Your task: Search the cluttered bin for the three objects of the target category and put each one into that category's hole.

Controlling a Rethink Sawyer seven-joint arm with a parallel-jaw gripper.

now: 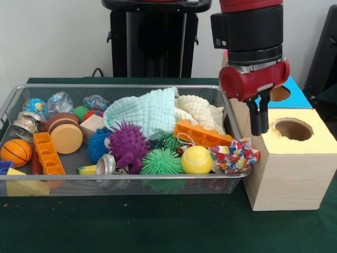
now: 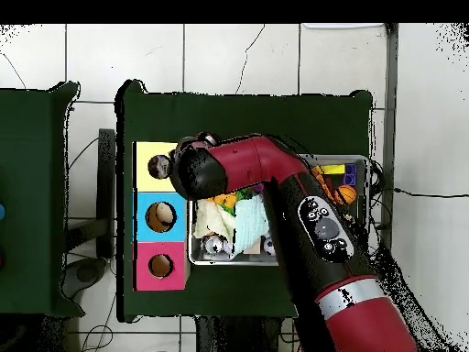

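The wire mesh bin (image 1: 126, 178) is full of toys and also shows in the overhead view (image 2: 229, 261), mostly under the arm. One white fabric piece with red, blue, yellow and green patches (image 1: 234, 155) lies in its front right corner against the rim. No other such piece shows. The yellow-topped wooden box (image 1: 316, 145) stands right of the bin, with its round hole (image 1: 293, 129), (image 2: 159, 166). My gripper (image 1: 259, 124) hangs just left of that hole, over the box's left edge. Its black fingers are together with nothing visible between them.
In the bin lie a mint-green towel (image 1: 147, 113), a cream towel (image 1: 200, 110), a purple spiky ball (image 1: 128, 145), a green spiky ball (image 1: 160, 162), a yellow ball (image 1: 196, 159) and an orange block (image 1: 202, 134). The blue-topped box's hole (image 1: 279, 93) is behind the gripper. The red-topped box's hole (image 2: 160, 266) shows overhead.
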